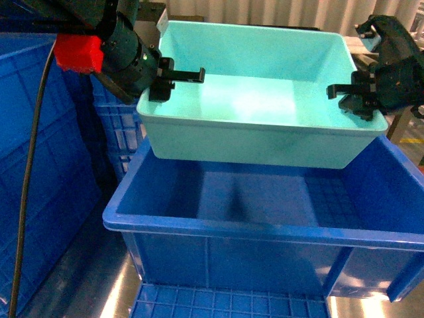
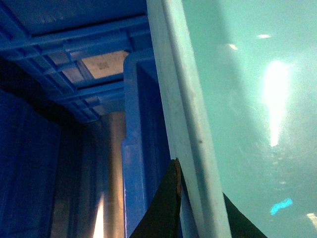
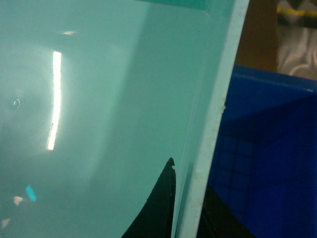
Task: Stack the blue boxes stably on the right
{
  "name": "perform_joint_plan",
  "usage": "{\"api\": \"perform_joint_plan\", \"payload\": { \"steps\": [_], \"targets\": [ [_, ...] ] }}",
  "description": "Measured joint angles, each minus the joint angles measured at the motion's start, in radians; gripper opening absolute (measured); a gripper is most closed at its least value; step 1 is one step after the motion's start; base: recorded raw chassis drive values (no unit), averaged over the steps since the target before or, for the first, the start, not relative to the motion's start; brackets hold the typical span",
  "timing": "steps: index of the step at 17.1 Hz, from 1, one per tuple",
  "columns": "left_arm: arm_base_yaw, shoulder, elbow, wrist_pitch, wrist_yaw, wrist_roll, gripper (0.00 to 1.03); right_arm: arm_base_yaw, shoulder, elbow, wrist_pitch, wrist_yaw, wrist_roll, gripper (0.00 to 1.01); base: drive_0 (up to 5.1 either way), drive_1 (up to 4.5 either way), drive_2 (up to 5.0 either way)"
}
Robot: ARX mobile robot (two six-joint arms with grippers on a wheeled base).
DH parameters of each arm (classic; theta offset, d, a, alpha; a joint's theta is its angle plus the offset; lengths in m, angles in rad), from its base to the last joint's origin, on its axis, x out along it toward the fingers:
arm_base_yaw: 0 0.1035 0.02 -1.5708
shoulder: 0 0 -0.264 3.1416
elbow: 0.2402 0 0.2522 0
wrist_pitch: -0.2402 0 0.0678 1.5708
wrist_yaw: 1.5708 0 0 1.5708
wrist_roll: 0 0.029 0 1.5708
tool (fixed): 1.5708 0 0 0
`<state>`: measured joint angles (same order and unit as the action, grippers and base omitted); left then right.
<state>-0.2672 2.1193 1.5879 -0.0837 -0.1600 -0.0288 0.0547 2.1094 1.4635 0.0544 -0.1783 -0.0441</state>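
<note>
Turquoise tub point(image 1: 252, 99): pale, smooth-walled, open side up, held above the blue crate. Its front wall overlaps the crate's back rim in the head view, and its floor is bare and glossy with light glare.
Blue crate point(image 1: 265, 225): larger, royal blue, directly under and in front of the tub. Its inside has a grid-patterned floor at the right; whether the tub's base touches it cannot be told.
Left claw point(image 1: 173, 78): pinching the tub's left rim — one dark finger reaches over the inside of the wall, the other sits on the outside. The left wrist view shows the pale rim point(image 2: 185, 124) running between two dark fingers point(image 2: 163, 208).
Right claw point(image 1: 354, 96): pinching the tub's right rim the same way, with a finger lying inside the wall. The right wrist view shows the rim point(image 3: 215, 124) passing between dark fingers point(image 3: 158, 203), with the blue crate point(image 3: 267, 148) beyond it.
Left arm point(image 1: 122, 46): dark green body with a red block point(image 1: 78, 53) on it and a black cable point(image 1: 30, 165) hanging down.
Surroundings: more blue ribbed crates point(image 1: 40, 165) stacked at the left, and another ribbed blue surface point(image 1: 225, 303) at the bottom edge — a shiny metal floor point(image 2: 106, 163) shows in the left wrist view.
</note>
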Motion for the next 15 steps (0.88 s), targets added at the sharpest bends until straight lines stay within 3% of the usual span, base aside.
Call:
{"api": "perform_joint_plan", "payload": {
  "steps": [3,9,15],
  "targets": [
    [0.016,0.048,0.024,-0.082,0.005,-0.048,0.06,0.02,0.065,0.08,-0.098,0.016,-0.028,0.07,0.0,0.0,0.0],
    [0.018,0.091,0.035,-0.117,0.029,-0.097,0.06,0.031,0.112,0.12,-0.134,0.047,-0.08,0.06,0.0,0.0,0.0],
    [0.009,0.101,0.037,-0.086,-0.005,-0.068,0.06,0.037,0.117,0.115,-0.102,0.056,-0.075,0.06,0.0,0.0,0.0]
  ]
}}
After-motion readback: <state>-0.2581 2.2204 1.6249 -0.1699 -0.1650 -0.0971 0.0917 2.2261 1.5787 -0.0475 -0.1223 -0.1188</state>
